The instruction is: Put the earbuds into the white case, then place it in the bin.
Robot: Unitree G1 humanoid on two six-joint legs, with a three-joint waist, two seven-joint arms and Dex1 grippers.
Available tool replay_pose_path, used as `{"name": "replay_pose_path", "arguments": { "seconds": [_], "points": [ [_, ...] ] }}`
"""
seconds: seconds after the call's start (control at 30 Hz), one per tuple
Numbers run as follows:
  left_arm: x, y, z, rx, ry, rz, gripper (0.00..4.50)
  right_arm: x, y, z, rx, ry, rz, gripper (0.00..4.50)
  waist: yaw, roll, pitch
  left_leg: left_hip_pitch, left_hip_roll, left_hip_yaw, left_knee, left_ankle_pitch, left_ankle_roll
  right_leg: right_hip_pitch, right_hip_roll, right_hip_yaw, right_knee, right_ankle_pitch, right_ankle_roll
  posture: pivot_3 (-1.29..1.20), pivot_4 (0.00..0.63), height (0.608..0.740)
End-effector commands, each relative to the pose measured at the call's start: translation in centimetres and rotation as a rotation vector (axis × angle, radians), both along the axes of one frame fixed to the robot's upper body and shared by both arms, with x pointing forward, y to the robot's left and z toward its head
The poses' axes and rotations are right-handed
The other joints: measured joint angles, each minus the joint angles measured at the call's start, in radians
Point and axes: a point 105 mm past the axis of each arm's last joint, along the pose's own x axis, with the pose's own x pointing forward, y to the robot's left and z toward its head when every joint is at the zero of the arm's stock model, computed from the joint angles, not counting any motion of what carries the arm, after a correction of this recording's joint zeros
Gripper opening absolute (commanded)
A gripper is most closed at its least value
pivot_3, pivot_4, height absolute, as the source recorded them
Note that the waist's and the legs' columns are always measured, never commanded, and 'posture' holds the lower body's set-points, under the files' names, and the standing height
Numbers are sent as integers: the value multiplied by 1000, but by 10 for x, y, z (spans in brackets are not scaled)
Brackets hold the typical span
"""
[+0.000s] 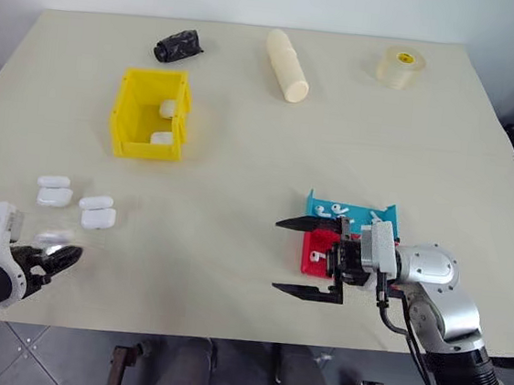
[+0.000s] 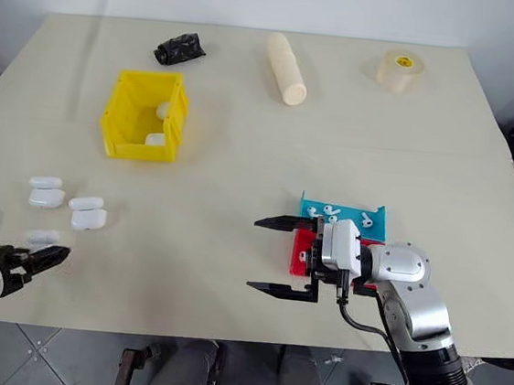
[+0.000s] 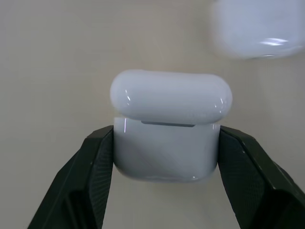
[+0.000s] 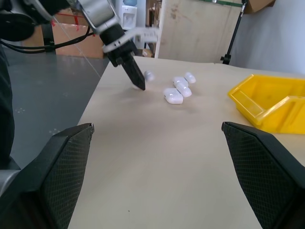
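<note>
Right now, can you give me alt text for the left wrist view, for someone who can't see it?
The left end effector grips a glossy white earbud case between its two black fingers, the case's lid slightly ajar above a thin dark seam. Behind it lies the beige table, and a blurred second white case sits farther off.

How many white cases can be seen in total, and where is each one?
5: two inside the bin at and, two open on the table at and, one white case in the left gripper. The bin's walls may hide more.

Head eyes overlook the table (image 1: pixel 243 154); wrist cameras face along their tools
</note>
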Motion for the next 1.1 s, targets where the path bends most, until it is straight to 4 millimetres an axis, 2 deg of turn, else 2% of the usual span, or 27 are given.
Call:
{"name": "replay_pose_path", "arguments": {
  "seconds": [0.03, 0.2, 0.3, 0.57, 0.77, 0.9, 1.0, 1.1],
  "points": [
    [5, -25, 43, 47, -280, -251, 2835, -1, -4, 5, -9, -31, 8, 4500, 4, 0, 0, 0, 0, 0, 0, 0, 0, 0, 0, 0, 0, 0, 0, 0, 150, 740],
    [15, -62, 68, -15, -518, -572, 2835, 0, -11, 7, -22, -32, -37, 4500, 18, 1, 0, 0, 1, 0, 0, 0, 0, 2, 1, -2, -2, 0, -1, 0, 150, 740],
    [24, -86, 82, -133, -664, -765, 2835, 0, -19, 6, -36, -33, -91, 4500, 29, 1, 0, 0, 0, -1, 0, 0, 0, 3, 0, -3, -3, 0, -1, 0, 150, 740],
    [66, -139, 71, -217, -737, -1149, 2835, -8, -60, 6, -98, -43, -325, 4500, 37, 1, 1, -1, -2, 0, 0, -1, 2, 2, 4, -3, -4, 0, 0, 0, 150, 740],
    [90, -169, 66, -239, -862, -1303, 2835, -22, -79, 8, -97, -53, -516, 4500, 38, 1, 1, -1, -2, 1, 1, -1, 2, 2, 5, -3, -3, 1, 1, 0, 150, 740],
    [97, -186, 58, -260, -872, -1374, 2835, -31, -89, 7, -103, -45, -605, 4500, 35, 0, 1, -1, -5, 1, 3, 0, 2, 2, 6, -3, -1, 1, 1, 0, 150, 740],
    [101, -204, 62, -264, -958, -1387, 2835, -39, -100, 5, -117, -30, -671, 4500, 39, 0, 1, -1, -6, 1, 3, 1, 3, 3, 6, -3, 0, 1, 2, 0, 150, 740],
    [91, -225, 62, -268, -1018, -1479, 2835, -47, -116, 4, -150, -23, -725, 4500, 41, 0, 1, -1, -6, 1, 4, 1, 4, 3, 5, -3, 0, 2, 3, 0, 150, 740]
  ]
}}
